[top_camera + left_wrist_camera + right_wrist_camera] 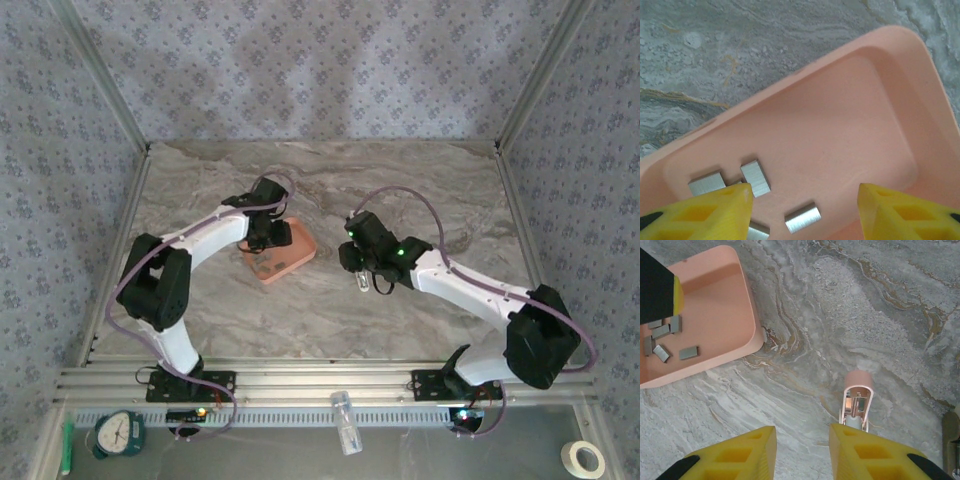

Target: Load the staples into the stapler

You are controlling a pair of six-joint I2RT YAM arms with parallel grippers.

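Though near the tray (932, 75) wall, staples (756, 178) loose.

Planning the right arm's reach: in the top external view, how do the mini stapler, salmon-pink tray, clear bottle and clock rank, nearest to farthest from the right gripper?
1. Pale pink mini stapler, at the right gripper's fingers.
2. Salmon-pink plastic tray, to its left.
3. Clear plastic bottle, on the near ledge.
4. Round teal clock, near-left corner.

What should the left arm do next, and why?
Probably lower the left gripper and close on the staple strip lying in the salmon tray between its fingers, which stand open above it with nothing gripped yet.
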